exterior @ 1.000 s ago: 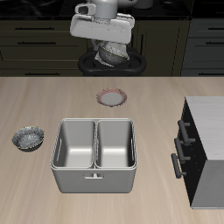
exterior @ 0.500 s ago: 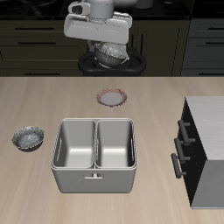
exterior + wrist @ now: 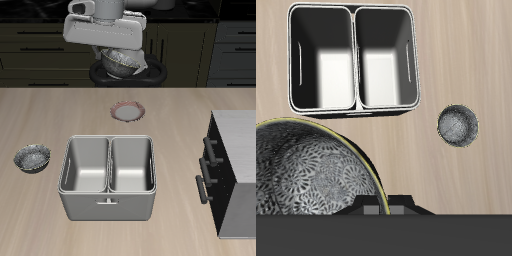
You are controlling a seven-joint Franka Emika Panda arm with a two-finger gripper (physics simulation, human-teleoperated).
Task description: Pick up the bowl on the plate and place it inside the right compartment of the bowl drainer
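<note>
Hanging in the jaws, bowl aloft

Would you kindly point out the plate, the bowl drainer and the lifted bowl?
plate [image 3: 128, 111]: exterior view, its centre.
bowl drainer [image 3: 108, 204]: exterior view, front wall.
bowl [image 3: 301, 175]: wrist view, patterned inside.

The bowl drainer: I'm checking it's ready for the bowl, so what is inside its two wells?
Both wells of the bowl drainer show only bare grey floors. In the wrist view the near walls hide nothing much.
</note>
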